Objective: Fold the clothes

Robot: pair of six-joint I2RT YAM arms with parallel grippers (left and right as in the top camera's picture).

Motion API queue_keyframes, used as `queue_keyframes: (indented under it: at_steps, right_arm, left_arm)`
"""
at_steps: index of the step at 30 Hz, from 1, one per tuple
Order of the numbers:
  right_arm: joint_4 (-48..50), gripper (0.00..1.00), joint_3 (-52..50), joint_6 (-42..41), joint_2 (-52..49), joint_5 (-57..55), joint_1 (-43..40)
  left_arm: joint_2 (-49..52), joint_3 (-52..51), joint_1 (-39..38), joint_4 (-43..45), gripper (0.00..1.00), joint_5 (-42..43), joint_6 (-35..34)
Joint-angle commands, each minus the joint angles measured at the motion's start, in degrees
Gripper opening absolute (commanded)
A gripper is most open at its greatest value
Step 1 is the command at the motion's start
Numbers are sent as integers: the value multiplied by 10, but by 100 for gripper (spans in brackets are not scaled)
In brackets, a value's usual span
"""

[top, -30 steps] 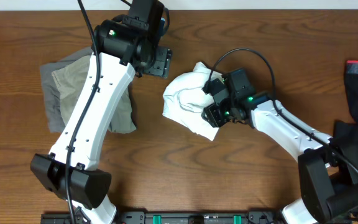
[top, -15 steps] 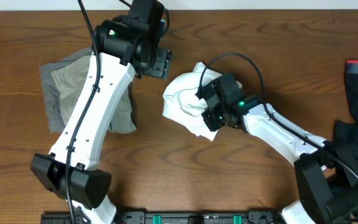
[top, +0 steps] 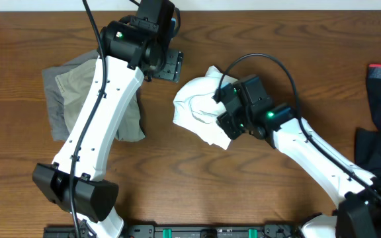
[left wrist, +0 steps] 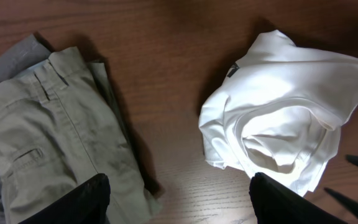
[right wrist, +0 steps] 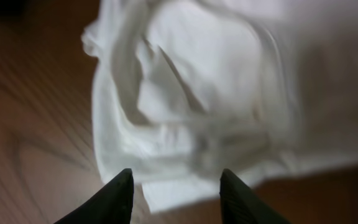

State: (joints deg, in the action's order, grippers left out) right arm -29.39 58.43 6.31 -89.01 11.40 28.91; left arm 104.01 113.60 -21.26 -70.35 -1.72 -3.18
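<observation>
Overhead, the crumpled white cotton T-shirt (top: pixel 196 109) lies bunched on the brown wooden table (top: pixel 256 39). At the shirt's right edge the right gripper (right wrist: pixel 176 180) hovers with its jaws parted and nothing pinched. Left of the shirt the left gripper (left wrist: pixel 179 186) hangs wide open, with folded khaki cotton shorts (left wrist: pixel 42 137) beyond. The shirt looks light and limp; I'd take a shoulder seam or the hem, not the loose middle.
</observation>
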Motion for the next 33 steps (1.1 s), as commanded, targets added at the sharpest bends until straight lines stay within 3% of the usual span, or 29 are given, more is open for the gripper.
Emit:
queue_keyframes:
  at_steps: [1, 4, 8, 14, 23, 25, 26, 28, 31, 33]
  right_arm:
    - [26, 45, 2, 121, -38, 100, -2]
    - [51, 49, 2, 164, -76, 123, 4]
    - [61, 46, 2, 176, -108, 122, 6]
    - [59, 29, 2, 176, -110, 119, 4]
    - [30, 13, 2, 132, -63, 83, 4]
    - [26, 1, 2, 118, -48, 72, 3]
    - [24, 1, 2, 118, -44, 71, 3]
    - [24, 2, 2, 117, -41, 74, 5]
    - [31, 29, 2, 120, -41, 93, 8]
    - [42, 39, 2, 133, -41, 100, 9]
  left_arm:
    - [0, 3, 1, 2, 73, -3, -5]
    - [0, 3, 1, 1, 73, -3, -5]
    - [0, 3, 1, 1, 73, -3, -5]
    - [0, 3, 1, 1, 74, -3, -5]
    - [0, 3, 1, 1, 73, -3, -5]
    - [0, 3, 1, 1, 73, -3, -5]
    - [0, 3, 1, 2, 73, -3, -5]
    - [0, 3, 1, 2, 73, -3, -5]
    - [0, 3, 1, 2, 74, -3, -5]
    - [0, 3, 1, 2, 73, -3, -5]
